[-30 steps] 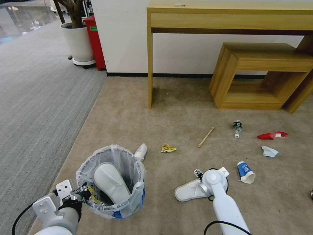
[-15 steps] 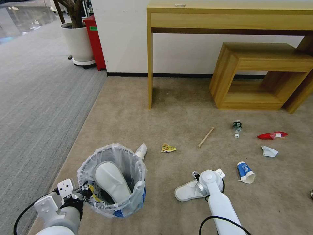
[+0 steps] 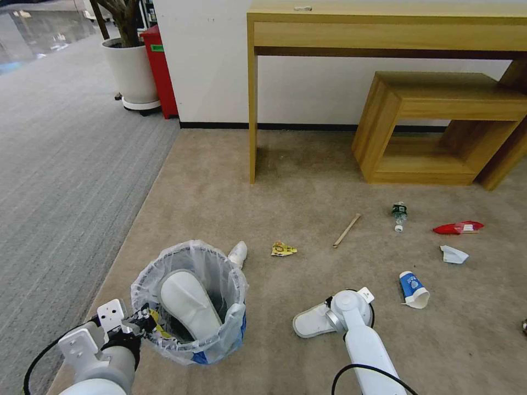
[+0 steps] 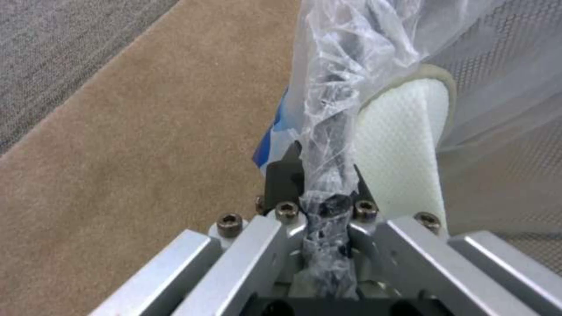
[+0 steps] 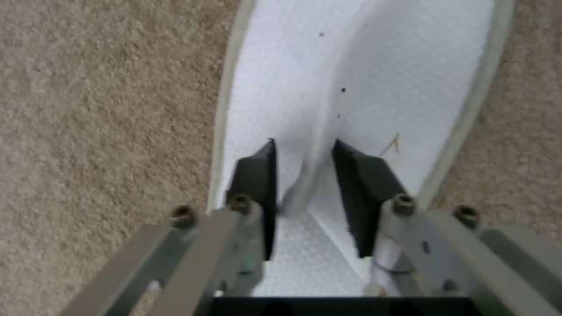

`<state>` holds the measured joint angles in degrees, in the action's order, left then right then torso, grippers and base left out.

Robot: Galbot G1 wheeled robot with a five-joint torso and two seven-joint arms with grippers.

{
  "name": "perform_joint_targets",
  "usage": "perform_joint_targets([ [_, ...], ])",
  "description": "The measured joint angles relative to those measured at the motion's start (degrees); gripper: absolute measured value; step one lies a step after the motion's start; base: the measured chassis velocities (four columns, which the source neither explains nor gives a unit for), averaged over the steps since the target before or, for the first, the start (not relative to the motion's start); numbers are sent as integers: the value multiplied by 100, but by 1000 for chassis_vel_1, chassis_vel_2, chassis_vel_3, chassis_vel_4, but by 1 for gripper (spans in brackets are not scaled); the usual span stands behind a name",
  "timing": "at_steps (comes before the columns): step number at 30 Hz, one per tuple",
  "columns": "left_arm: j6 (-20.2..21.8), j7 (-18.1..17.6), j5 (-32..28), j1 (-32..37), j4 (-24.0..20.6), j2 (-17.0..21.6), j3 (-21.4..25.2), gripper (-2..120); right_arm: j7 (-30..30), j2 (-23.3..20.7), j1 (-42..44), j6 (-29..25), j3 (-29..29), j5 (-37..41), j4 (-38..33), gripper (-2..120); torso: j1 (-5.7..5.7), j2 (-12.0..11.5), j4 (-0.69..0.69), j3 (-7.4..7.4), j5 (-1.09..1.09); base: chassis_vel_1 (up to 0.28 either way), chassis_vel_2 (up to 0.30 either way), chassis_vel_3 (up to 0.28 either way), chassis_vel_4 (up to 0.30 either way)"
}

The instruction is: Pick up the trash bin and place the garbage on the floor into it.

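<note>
Trash bin (image 3: 189,302): one, standing on the beige carpet (image 3: 296,181) at lower left, lined with a crinkly translucent bag (image 3: 230,323) draped over the rim. Just left of it, left gripper (image 3: 144,320), fingers clamped tight on the bagged rim; in the left wrist view the black pads (image 4: 281,175) pinched on a twisted strand of the plastic (image 4: 333,145). Inside the bin, one white slipper (image 3: 189,304) standing on end, leaning against the wall.

Beyond the bin's far rim, one crumpled white scrap (image 3: 237,254), touching or nearly touching the bag. Further right, one yellow-and-red snack packet (image 3: 283,249), apart from everything else.

Lower centre, second white slipper (image 3: 313,322) flat on the carpet, so two slippers in all. Right gripper (image 3: 331,307) down over its near end, partly masked by the wrist in the head view; in the right wrist view, black fingers (image 5: 363,184) parted a little, straddling the raised strap (image 5: 316,145) of the slipper (image 5: 363,70), one on each side, gap between pad and strap visible, nothing gripped.

Onward right: one wooden stick (image 3: 347,230), one small bottle (image 3: 399,215), one blue-and-white carton (image 3: 413,289) near the slipper, one red packet (image 3: 458,227), one crumpled white paper (image 3: 453,254), all well apart from both grippers.
</note>
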<state>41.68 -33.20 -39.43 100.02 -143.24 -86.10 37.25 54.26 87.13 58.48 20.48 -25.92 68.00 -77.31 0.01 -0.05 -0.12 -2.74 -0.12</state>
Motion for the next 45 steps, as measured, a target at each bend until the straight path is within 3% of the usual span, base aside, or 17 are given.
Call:
perform_joint_targets([
  [3, -2, 2, -10, -34, 0, 3, 4, 1, -34, -5, 15, 0, 18, -43, -29, 7, 0, 0, 0, 0, 0, 0, 0, 0, 0],
  [6, -2, 2, -13, -50, 0, 4, 3, 1, -48, -20, 29, 0, 17, -56, -46, 0, 0, 0, 0, 0, 0, 0, 0, 0, 0],
  [16, -2, 5, -34, -94, 0, 27, 14, 1, -78, -187, 272, -4, 80, -128, -539, 0, 0, 0, 0, 0, 1, 0, 0, 0, 0],
  [20, -3, 7, -40, -127, 0, 38, 18, 1, -450, -568, 713, -239, 202, -705, -1606, 0, 0, 0, 0, 0, -1, 0, 0, 0, 0],
  [21, -3, 7, -40, -127, 0, 38, 18, 1, -450, -568, 713, -239, 202, -705, -1606, 0, 0, 0, 0, 0, -1, 0, 0, 0, 0],
  [25, -3, 8, -46, -132, 0, 62, 36, 1, -1259, -1119, 1096, -471, 220, -815, -2871, 0, 0, 0, 0, 1, -2, 0, 0, 0, 0],
  [30, -3, 7, -42, -149, 8, 55, -6, 1, -1961, -1493, 1195, -557, 211, -713, -3648, 0, 0, 1, -1, 0, 0, 0, 0, 0, 0],
  [34, -1, 3, -36, -163, 67, 36, -77, 1, -3234, -1965, 1099, -890, 438, -822, -4398, 0, 0, 0, 0, 1, 0, 0, 0, 0, 0],
  [35, -1, 3, -36, -163, 67, 36, -77, 1, -3234, -1965, 1099, -890, 438, -822, -4398, 0, 0, 0, 0, 1, 0, 0, 0, 0, 0],
  [38, 9, -8, -60, -163, 75, 42, -78, 1, -4563, -2258, 924, -1361, 816, -1050, -4666, 0, 0, 1, 0, 0, 0, 0, 0, 0, 0],
  [39, 9, -8, -60, -163, 75, 42, -78, 1, -4563, -2258, 924, -1361, 816, -1050, -4666, 0, 0, 1, 0, 0, 0, 0, 0, 0, 0],
  [42, 13, -16, -99, -167, 94, 46, -71, 1, -5846, -2369, 690, -1838, 1207, -1107, -4746, 0, 0, 0, 0, 0, -1, 0, 0, 0, 0],
  [43, 13, -16, -99, -167, 94, 46, -71, 1, -5846, -2369, 690, -1838, 1207, -1107, -4746, 0, 0, 0, 0, 0, -1, 0, 0, 0, 0],
  [44, 15, -19, -104, -170, 100, 44, -72, 1, -6399, -2332, 574, -2084, 1355, -1171, -4672, 0, 0, 1, 0, 0, -1, 0, 0, 0, 0],
  [45, 16, -19, -106, -172, 103, 41, -73, 1, -6521, -2313, 546, -2145, 1389, -1193, -4642, 0, 0, 1, 0, 1, -1, 0, 0, 0, 0],
])
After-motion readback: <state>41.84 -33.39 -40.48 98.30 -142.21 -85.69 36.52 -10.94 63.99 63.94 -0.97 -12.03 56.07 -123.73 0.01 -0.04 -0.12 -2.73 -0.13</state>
